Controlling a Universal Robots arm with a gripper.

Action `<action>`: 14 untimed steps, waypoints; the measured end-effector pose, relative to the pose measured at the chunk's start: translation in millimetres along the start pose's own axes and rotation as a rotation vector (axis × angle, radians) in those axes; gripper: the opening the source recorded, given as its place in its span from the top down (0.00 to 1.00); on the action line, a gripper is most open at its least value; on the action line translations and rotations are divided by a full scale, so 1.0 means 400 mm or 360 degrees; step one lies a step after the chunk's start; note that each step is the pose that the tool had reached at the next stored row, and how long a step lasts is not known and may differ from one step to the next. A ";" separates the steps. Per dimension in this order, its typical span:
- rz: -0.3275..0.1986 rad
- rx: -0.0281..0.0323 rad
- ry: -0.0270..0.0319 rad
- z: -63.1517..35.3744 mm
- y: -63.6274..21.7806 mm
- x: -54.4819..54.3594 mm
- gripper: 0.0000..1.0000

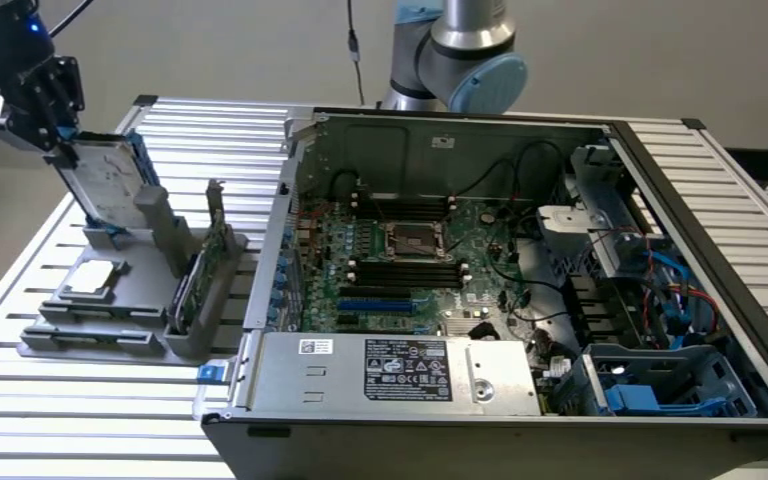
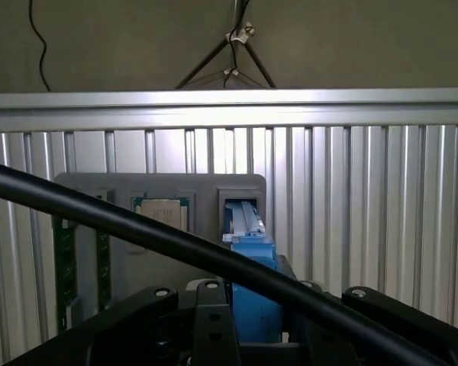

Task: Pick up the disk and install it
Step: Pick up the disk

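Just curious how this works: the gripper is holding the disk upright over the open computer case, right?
Not quite. The gripper holds the disk upright, but at the grey stand outside the case, at the exterior view's left, not over the case. The exterior view shows it.

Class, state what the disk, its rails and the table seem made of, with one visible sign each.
The disk: probably metal, dull silver-grey sheen. Its rails: likely plastic, flat bright blue. The table: seemingly aluminium, ribbed pale slats catching light.
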State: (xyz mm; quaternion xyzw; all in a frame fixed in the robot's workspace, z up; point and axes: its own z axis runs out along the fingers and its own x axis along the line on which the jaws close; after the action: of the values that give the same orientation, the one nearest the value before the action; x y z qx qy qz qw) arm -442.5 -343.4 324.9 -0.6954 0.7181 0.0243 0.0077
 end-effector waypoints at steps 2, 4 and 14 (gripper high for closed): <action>0.0000 0.00000 0.00000 -0.022 0.000 -0.001 0.67; 0.0000 -0.00002 0.00002 -0.046 0.000 -0.002 0.67; 0.0000 -0.00002 0.00002 -0.160 -0.028 -0.002 0.67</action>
State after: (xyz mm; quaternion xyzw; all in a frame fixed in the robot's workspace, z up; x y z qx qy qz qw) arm -429.9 -345.7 388.4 -0.6955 0.7181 0.0243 0.0076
